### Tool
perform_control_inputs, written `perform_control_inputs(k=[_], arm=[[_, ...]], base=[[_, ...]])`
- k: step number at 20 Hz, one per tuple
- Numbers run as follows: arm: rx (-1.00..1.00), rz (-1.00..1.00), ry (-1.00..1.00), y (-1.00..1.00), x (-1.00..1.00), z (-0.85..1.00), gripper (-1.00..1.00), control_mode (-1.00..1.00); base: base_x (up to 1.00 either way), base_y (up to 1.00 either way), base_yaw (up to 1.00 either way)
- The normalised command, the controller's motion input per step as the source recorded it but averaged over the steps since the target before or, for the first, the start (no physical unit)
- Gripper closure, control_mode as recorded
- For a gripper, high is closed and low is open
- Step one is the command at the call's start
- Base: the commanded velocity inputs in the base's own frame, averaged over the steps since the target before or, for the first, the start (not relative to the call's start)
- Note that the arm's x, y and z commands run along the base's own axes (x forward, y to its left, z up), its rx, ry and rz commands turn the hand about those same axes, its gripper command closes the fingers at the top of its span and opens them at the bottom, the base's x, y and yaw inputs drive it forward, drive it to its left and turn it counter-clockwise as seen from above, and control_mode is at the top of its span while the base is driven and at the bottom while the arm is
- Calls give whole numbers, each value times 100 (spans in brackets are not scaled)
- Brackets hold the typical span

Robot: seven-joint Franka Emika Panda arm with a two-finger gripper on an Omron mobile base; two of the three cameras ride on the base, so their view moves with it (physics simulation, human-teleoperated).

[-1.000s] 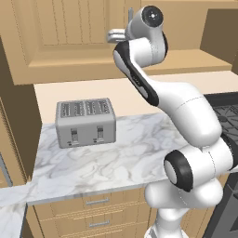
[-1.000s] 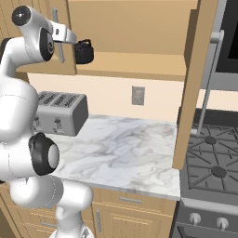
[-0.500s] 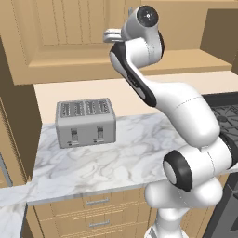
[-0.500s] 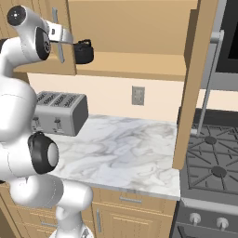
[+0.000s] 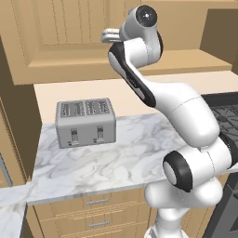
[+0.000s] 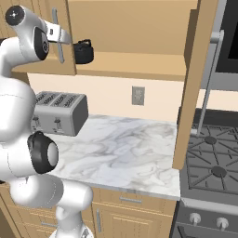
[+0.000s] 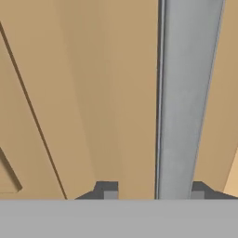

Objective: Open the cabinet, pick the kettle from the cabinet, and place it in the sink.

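Handle (image 7: pixel 188 97) of the cabinet (image 6: pixel 69 51) door runs upright between the gripper (image 7: pixel 151 191) fingers, jaws open around it; kettle (image 6: pixel 84 51) sits just beyond, on the open shelf's left end.

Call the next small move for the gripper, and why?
Probably closing the jaws, then a short pull back, swinging the left door outward on its hinge. In the hand view the gripper straddles the silver handle, not yet closed on it, and that door looks shut. The kettle sits just beside it on the cabinet shelf; the right door is already open.
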Motion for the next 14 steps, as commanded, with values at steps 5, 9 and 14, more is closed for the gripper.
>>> perform_control_inputs(k=[5, 9, 14], arm=[[1, 4, 0, 48, -25, -12, 100, -100], [0, 3, 0, 46, -38, -7, 100, -100], [0, 0, 0, 48, -41, -3, 100, -100]], base=[[0, 0, 0], [0, 0, 0], [0, 0, 0]])
